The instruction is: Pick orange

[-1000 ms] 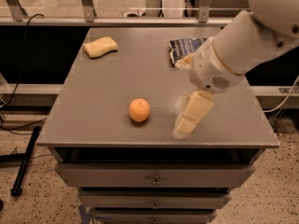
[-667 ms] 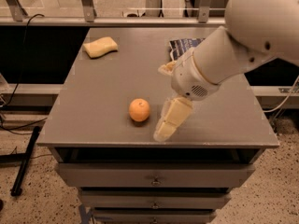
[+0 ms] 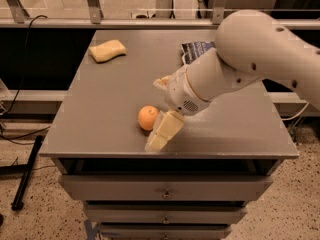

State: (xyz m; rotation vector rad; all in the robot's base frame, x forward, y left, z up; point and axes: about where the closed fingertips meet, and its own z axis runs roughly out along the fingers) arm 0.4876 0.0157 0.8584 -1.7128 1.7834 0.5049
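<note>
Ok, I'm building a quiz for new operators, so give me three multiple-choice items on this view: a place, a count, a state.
1. The gripper is: A) close beside the orange, near the front edge of the tabletop; B) above the sponge; C) down at the drawers.
2. Oranges on the tabletop: A) three; B) one; C) none.
3. The orange is: A) lifted clear; B) cut in half; C) resting whole on the tabletop.
Answers: 1 A, it stands just right of the fruit in the picture; 2 B, only one shows; 3 C, it sits on the grey surface.
</note>
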